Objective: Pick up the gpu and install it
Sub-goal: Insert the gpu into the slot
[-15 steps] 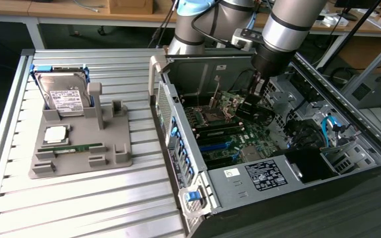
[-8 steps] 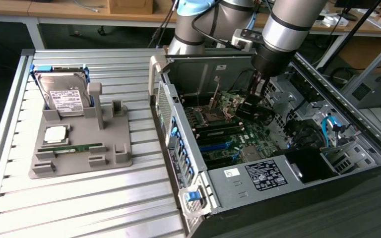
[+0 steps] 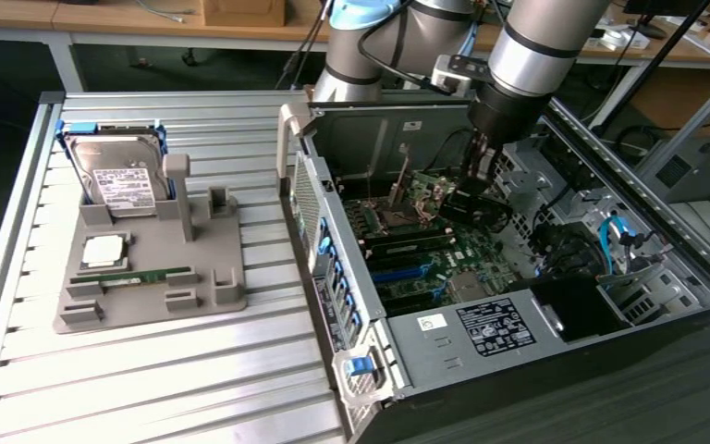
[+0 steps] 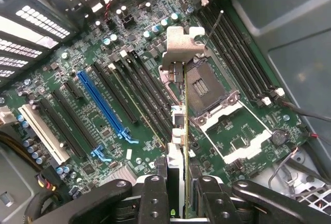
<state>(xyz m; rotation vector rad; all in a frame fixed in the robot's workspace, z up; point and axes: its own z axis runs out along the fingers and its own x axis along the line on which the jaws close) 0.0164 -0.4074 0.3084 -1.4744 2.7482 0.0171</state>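
1. Exterior view, toward nine o'clock: a grey moulded plastic fixture (image 3: 145, 301) sits on the slatted metal table (image 3: 145, 388). It holds an upright silver hard drive with a white label (image 3: 118, 176), a square silver processor chip (image 3: 104, 250) and a narrow green memory stick (image 3: 133, 276) lying flat.
2. At the centre and on toward three o'clock, a black and silver computer case (image 3: 454, 356) lies on its side with the panel off. This leaves the green motherboard (image 3: 454, 264) exposed.
3. From twelve o'clock, the silver-and-black robot arm (image 3: 528, 55) reaches down into the case. Below it hangs the gpu (image 3: 432, 190), a thin brownish circuit card, over the board near the processor socket. The card stands on edge with its faces upright. Its long axis runs roughly level, and the silvery metal bracket (image 3: 402, 176) leads toward nine o'clock, facing the slotted case wall.
4. Wrist view: the black two-fingered gripper (image 4: 181, 198) is clenched on the gpu, one of its fingers (image 4: 155, 198) on each face of the card.
5. Seen edge-on, the card runs straight away from the fingers, with the bracket at the far end. It hangs beside the open square processor socket (image 4: 204, 87), and its long axis lies at an angle to the long blue expansion slot (image 4: 103, 105).
6. I cannot tell whether its lower edge touches the board.
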